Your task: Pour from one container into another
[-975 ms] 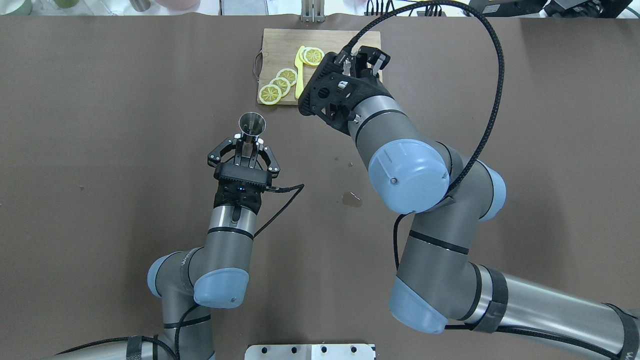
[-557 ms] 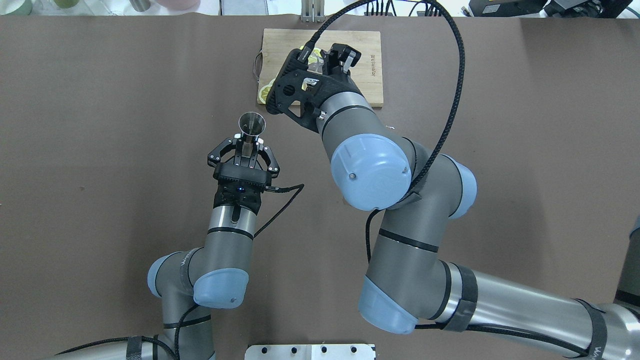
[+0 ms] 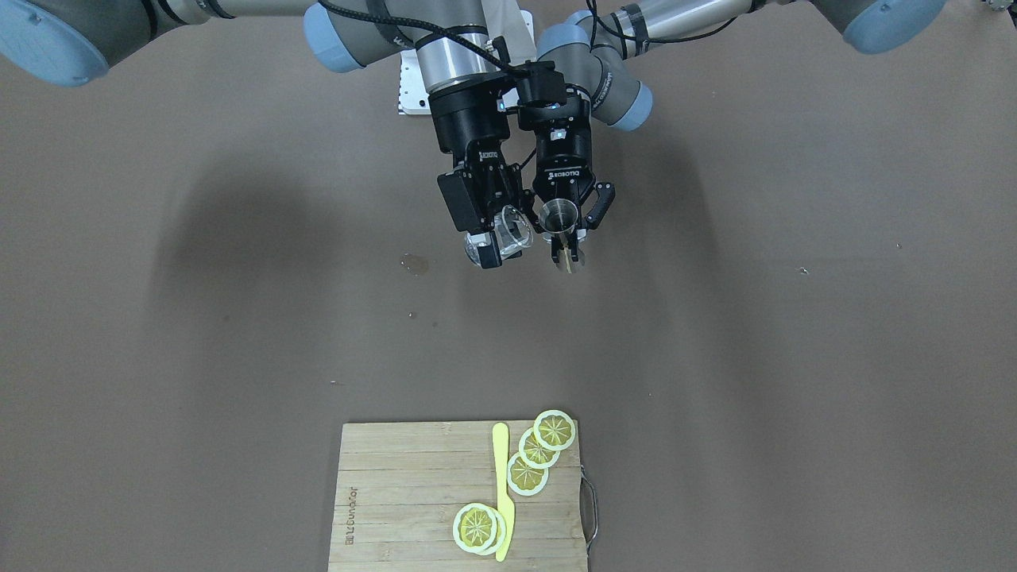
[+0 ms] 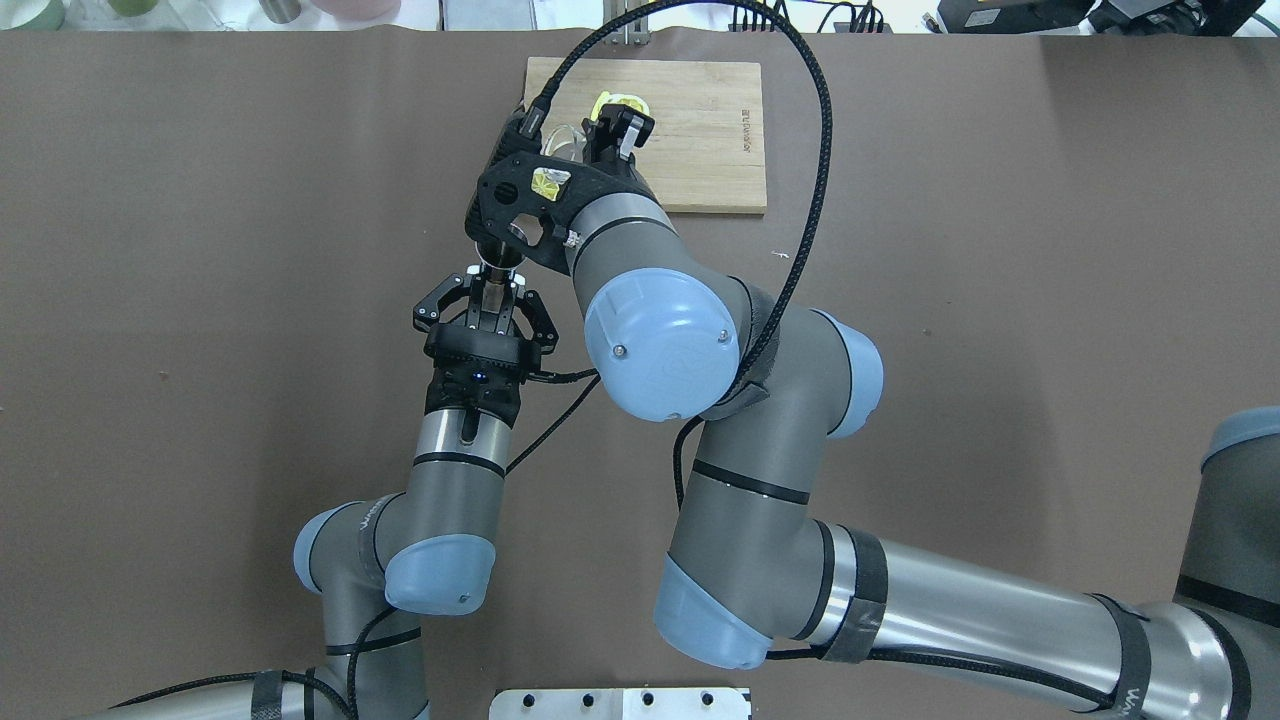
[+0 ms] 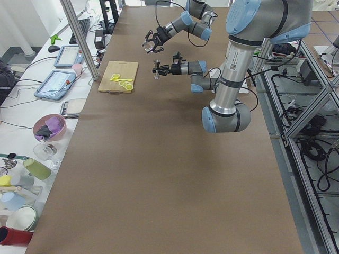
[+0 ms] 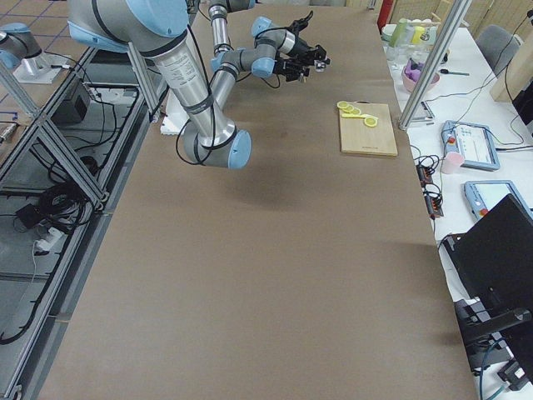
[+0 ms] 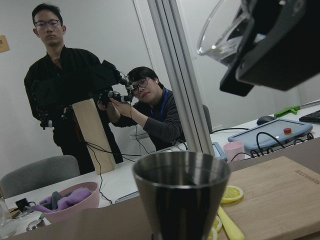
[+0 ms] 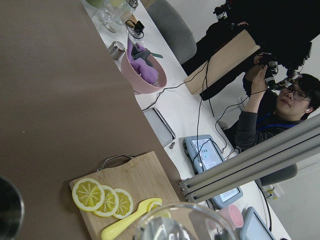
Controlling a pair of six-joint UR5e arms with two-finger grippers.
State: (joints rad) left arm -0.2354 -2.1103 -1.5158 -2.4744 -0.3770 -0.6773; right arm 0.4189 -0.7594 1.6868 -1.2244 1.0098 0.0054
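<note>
Holding small clear glass cup point(image 3: 516, 228) tilted beside grey steel hourglass jigger point(image 3: 558, 214); our right gripper point(image 3: 502, 235) clamping likely slick, fragile cup walls, left gripper point(image 3: 564, 241) pinching jigger waist.

A robotics lab, set up for recording. Two robot arms point(image 5: 233, 79) stand at one long side of a brown-covered table point(image 5: 159, 174), with loose cables point(image 5: 318, 153) on the floor behind them. Along the table's opposite side stand an aluminium post point(image 5: 79, 39) and a white bench point(image 5: 18, 119) with tablets point(image 5: 55, 83). Beyond the bench, a person point(image 7: 155, 112) holds a small jointed hand controller.
</note>
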